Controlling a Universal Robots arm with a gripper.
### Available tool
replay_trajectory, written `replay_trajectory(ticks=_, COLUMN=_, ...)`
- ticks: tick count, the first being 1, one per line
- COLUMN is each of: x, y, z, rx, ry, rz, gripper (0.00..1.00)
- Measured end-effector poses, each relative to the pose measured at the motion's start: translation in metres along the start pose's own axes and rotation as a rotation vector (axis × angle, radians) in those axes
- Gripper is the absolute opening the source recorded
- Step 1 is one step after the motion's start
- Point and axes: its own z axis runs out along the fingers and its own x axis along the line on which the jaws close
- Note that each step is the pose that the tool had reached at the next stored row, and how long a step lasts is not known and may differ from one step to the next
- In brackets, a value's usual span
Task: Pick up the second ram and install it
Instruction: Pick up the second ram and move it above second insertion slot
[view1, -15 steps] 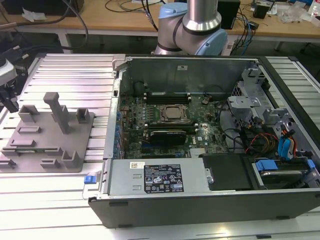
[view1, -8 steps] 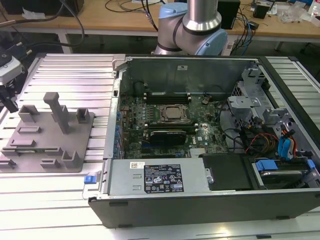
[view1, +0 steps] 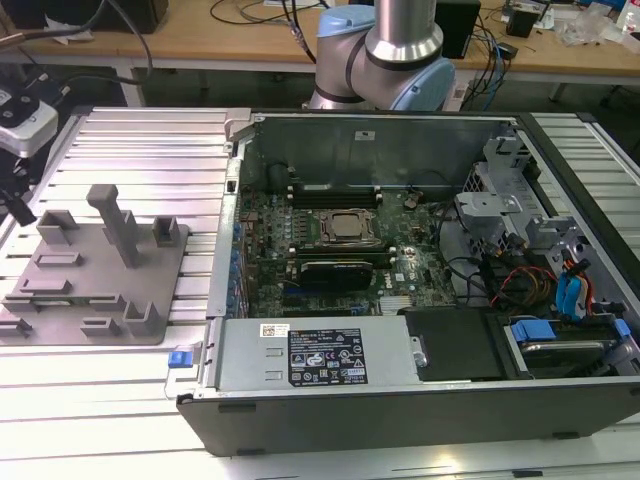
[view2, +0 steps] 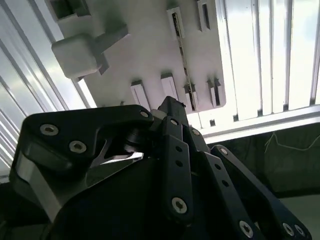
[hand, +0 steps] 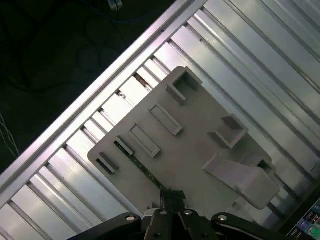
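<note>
In the first wrist view the gripper (hand: 172, 196) has its two black fingertips drawn together, with no gap and nothing visible between them. It hangs over a grey tray (hand: 200, 145). The second ram (hand: 136, 161), a thin dark-green stick, lies in a slot along one side of that tray. Its nearer end runs in behind the fingertips, so I cannot tell whether they touch it.

In the second wrist view the gripper's dark links hide much of the scene. Past the gripper (view2: 170, 106), the second ram (view2: 181, 47) lies on the tray (view2: 145, 45) between small blocks.

The tray rests on a ribbed metal bench (hand: 75, 180). In the exterior view the gripper (view1: 14, 205) is cut off by the exterior view's left edge, above the tray (view1: 100, 285). Farther off on the exterior view's right stands an open computer case (view1: 400, 400) with its motherboard (view1: 300, 205).
</note>
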Motion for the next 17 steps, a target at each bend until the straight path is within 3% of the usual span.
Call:
replay_trajectory(ticks=4, x=0.0001, y=0.0, z=0.0014, rx=-0.0026, ry=0.0043, rz=-0.093, gripper=0.08)
replay_trajectory(ticks=11, x=0.0002, y=-0.0003, z=0.0063, rx=-0.0105, ry=0.0167, rz=-0.365, gripper=0.08)
replay_trajectory(ticks=17, x=0.0007, y=-0.001, z=0.0205, rx=-0.0147, ry=0.0235, rz=-0.511, gripper=0.08)
